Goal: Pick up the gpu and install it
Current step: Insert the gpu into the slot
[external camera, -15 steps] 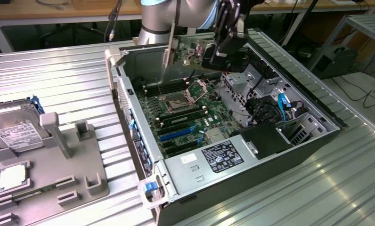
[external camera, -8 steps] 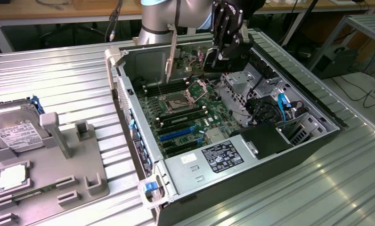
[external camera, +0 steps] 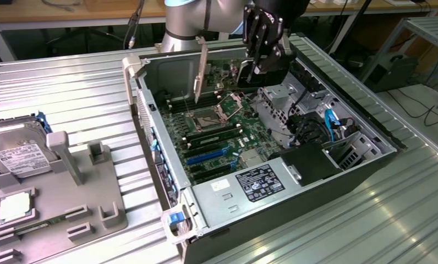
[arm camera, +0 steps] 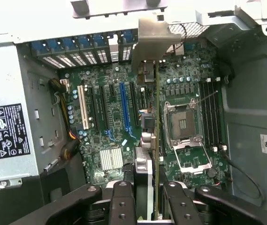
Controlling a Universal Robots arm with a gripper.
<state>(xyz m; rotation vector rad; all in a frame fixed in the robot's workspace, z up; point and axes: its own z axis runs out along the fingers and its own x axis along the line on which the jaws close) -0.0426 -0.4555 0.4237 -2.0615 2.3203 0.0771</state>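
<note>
- Ribbed metal table (external camera: pixel 72 82): carries everything; its near side is cut off by the exterior view.
- Computer case (external camera: pixel 377 140): lies on its side with the panel off, interior facing up.
- Robot arm (external camera: pixel 186 22): reaches down over the far end of the case; its upper part is cut off.
- Grey holder (external camera: pixel 94 212): sits on the table at the exterior view's left, well apart from the case.
- Power supply (external camera: pixel 257 184): labelled box at the near end of the case.
- Motherboard (arm camera: pixel 100 140): partly hidden behind the held card and the fingers.
- Hard drive (external camera: pixel 17 148): stands in the holder, cut off by the picture's edge.
- gpu (arm camera: pixel 156 122): inside the case, upright above the motherboard. In the wrist view it is edge-on, between the blue slot (arm camera: pixel 123 105) and the CPU socket (arm camera: pixel 182 124). Its fan face is hard to make out, and whether its lower edge touches a slot cannot be told. Its silver bracket (external camera: pixel 202 69) hangs by the case's far wall.
- Gripper (arm camera: pixel 151 201): fingers clamped on either side of the gpu.
- Processor chip (external camera: pixel 15 206): lies in the holder.
</note>
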